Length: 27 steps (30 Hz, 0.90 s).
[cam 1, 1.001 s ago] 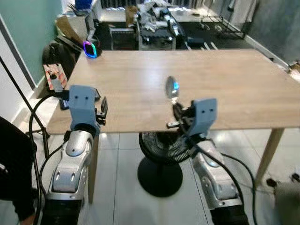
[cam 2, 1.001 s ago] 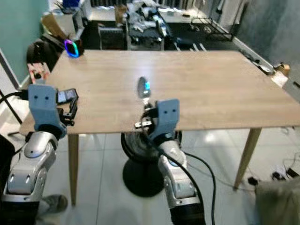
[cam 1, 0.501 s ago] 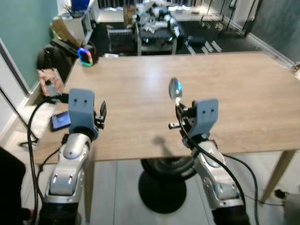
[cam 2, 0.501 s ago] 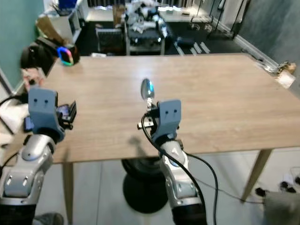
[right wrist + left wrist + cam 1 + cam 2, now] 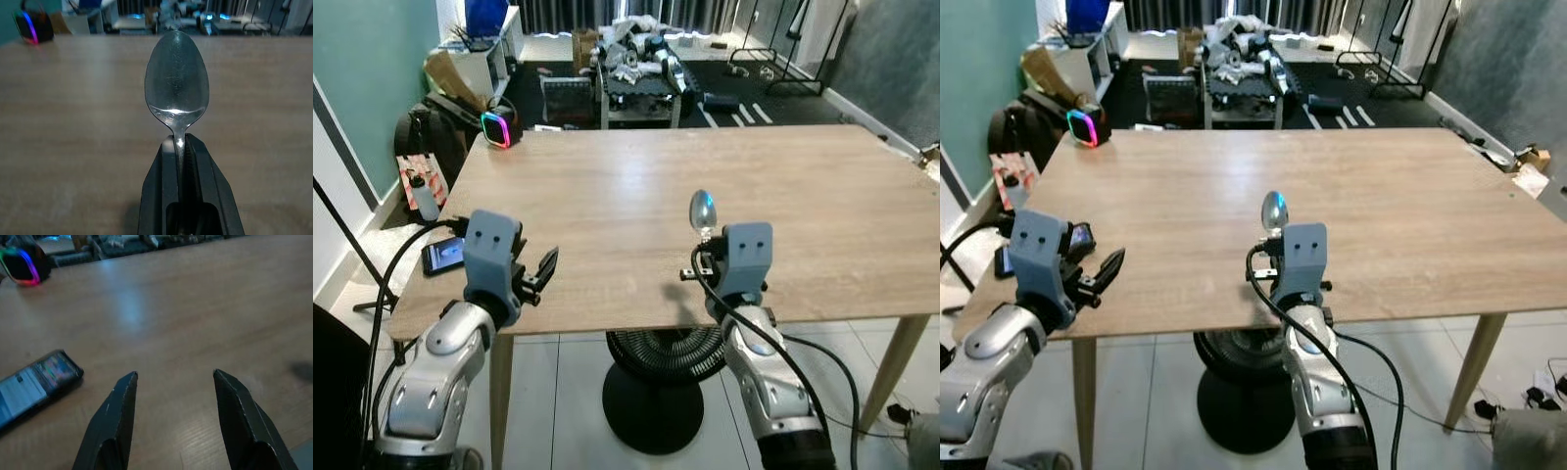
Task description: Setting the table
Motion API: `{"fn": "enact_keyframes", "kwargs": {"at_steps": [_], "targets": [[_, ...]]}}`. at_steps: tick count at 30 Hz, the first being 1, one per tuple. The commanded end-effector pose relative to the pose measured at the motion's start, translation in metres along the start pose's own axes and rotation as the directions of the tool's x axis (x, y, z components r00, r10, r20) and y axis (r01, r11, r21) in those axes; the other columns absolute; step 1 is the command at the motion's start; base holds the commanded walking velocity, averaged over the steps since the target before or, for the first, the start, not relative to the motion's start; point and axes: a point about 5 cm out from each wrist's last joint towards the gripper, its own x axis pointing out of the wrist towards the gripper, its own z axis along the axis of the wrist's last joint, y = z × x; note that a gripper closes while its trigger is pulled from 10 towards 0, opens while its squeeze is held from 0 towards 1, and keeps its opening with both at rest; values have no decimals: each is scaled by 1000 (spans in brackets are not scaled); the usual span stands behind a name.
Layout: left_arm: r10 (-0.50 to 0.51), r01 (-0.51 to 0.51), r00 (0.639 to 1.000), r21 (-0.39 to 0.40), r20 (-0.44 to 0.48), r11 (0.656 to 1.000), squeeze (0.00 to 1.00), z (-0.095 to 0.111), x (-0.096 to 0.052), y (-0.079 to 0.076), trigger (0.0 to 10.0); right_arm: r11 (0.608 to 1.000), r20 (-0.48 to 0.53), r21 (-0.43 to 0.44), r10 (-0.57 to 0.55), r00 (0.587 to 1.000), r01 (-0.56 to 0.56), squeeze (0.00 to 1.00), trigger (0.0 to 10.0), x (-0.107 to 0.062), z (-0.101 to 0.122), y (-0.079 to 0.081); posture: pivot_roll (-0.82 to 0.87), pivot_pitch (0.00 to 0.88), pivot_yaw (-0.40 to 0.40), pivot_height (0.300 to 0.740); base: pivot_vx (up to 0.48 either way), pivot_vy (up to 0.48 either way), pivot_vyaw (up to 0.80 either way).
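**A:** so what's the left gripper [image 5: 173, 382] up to?

**B:** fingers spread wide, nothing between them, hovering above the near edge of the wooden table [image 5: 607, 196]. A phone [image 5: 34, 384] lies on the table just beside it.

**A:** and the right gripper [image 5: 179, 144]?

**B:** clamped tight on a spoon [image 5: 177, 81] by the handle, bowl poking out past the fingertips, above the table's near edge.

Bright daylight glare on table [image 5: 607, 181].
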Motion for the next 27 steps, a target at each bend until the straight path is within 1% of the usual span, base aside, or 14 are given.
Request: {"fn": "enact_keyframes", "kwargs": {"at_steps": [1,3,6,9,10,12,14,16,19,20,22,27], "targets": [[-4,5,1000,19,-27,1000,0,-4,-4,0,10000,1000,-31,-24,11,999,-12,0,10000,2,-10,8,96,0,61,740,0,0,0],[-6,6,1000,17,-31,1000,0,-4,-6,-1,10000,1000,-43,-28,10,999,-12,0,10000,2,-13,11,98,0,61,740,0,0,0],[-16,17,999,18,-40,1000,0,-6,-8,-4,10000,999,-50,-38,33,998,-35,0,10000,7,-20,22,113,0,61,740,0,0,0],[-27,28,998,23,-50,999,0,-7,-10,-7,10000,998,-52,-53,31,998,-33,0,10000,13,-22,27,129,0,58,740,0,0,0],[-27,28,998,23,-50,999,0,-7,-10,-7,10000,998,-52,-53,31,998,-33,0,10000,13,-22,27,129,0,58,740,0,0,0],[-27,29,998,29,-51,999,0,-6,-12,-8,10000,998,-64,-66,-2,998,-2,0,10000,20,-22,27,150,12,52,740,0,0,0],[-27,29,998,29,-51,999,0,-6,-12,-8,10000,998,-64,-66,-2,998,-2,0,10000,20,-22,27,150,12,52,740,0,0,0],[-24,26,999,33,-48,999,0,-4,-15,-10,10000,998,-66,-64,-32,997,27,0,10000,26,-21,25,177,35,47,740,0,0,0],[-21,23,999,38,-45,999,0,-1,-20,-14,10000,998,-47,-64,-19,999,16,0,10000,35,-16,27,202,62,46,740,0,0,0],[-21,23,999,38,-45,999,0,-1,-20,-14,10000,998,-47,-64,-19,999,16,0,10000,35,-16,27,202,62,46,740,0,0,0],[-21,23,999,40,-50,999,0,1,-25,-15,10000,997,-43,-72,-12,999,9,0,10000,39,-16,28,225,87,44,740,0,0,0],[-11,15,998,51,-64,999,0,1,-33,-16,10000,997,-46,-71,-10,999,6,0,10000,43,-15,32,251,115,42,740,0,0,0]]}}
